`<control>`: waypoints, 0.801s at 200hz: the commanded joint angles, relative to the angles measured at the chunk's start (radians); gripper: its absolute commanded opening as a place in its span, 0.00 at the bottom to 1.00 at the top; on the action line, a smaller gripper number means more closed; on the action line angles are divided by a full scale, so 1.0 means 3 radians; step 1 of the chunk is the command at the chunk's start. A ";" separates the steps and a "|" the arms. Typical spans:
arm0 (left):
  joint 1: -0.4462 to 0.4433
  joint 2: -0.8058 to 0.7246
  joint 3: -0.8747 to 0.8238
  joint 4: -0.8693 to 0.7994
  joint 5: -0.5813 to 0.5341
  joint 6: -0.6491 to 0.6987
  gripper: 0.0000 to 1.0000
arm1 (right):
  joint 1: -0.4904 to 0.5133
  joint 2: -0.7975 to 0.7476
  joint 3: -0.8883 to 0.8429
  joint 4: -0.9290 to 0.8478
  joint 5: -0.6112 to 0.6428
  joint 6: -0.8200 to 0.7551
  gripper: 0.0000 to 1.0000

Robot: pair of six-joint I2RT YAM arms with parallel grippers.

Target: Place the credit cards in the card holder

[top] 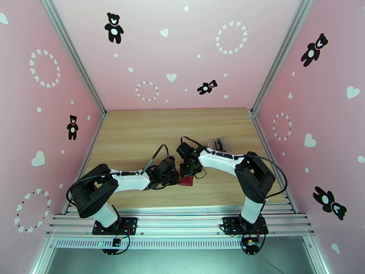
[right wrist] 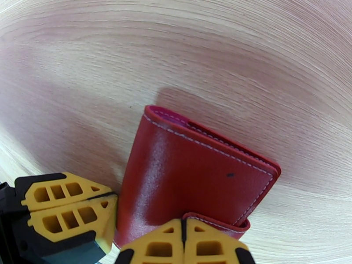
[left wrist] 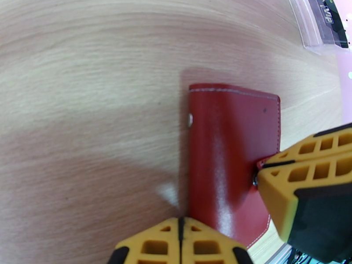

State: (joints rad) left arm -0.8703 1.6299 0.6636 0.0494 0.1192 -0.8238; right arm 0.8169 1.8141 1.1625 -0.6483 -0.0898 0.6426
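The card holder (top: 185, 181), a dark-red wallet, lies closed on the wooden table (top: 137, 133) between the two arms. In the left wrist view, my left gripper (left wrist: 180, 236) is shut, its tips against the near edge of the card holder (left wrist: 229, 150). Whether it pinches that edge I cannot tell. My right gripper (right wrist: 184, 240) is shut on the snap tab midway along the right edge of the card holder (right wrist: 189, 172). A red sliver of tab shows between the right fingers (left wrist: 303, 190). The left fingers (right wrist: 70, 212) sit beside the wallet's left edge. The credit cards are in a clear plastic box.
A clear plastic box (top: 218, 144) with the credit cards lies behind the right arm, also at the top right of the left wrist view. Pink walls enclose the table on three sides.
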 commanded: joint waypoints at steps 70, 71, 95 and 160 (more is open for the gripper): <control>-0.0052 -0.0202 -0.0052 -0.0224 -0.0156 0.0050 0.10 | 0.0071 0.0015 -0.0129 0.0045 -0.0031 -0.0047 0.20; -0.0053 -0.0223 -0.0048 -0.0246 -0.0164 0.0053 0.11 | 0.0072 -0.0004 -0.0123 0.0042 -0.0019 -0.0054 0.22; -0.0058 -0.0929 0.0122 -0.0925 -0.0831 0.0254 0.52 | 0.0060 -0.0527 0.0026 -0.0044 0.0396 -0.0194 0.55; 0.0098 -0.2622 -0.0372 -0.0339 -0.4208 0.1915 0.99 | -0.0729 -0.2211 -0.1122 0.1253 0.1925 -0.0852 0.99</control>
State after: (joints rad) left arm -0.8787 0.9108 0.7589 -0.2993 -0.7059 -0.6529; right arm 0.7006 1.2694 1.0409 -0.4847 0.2729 0.5083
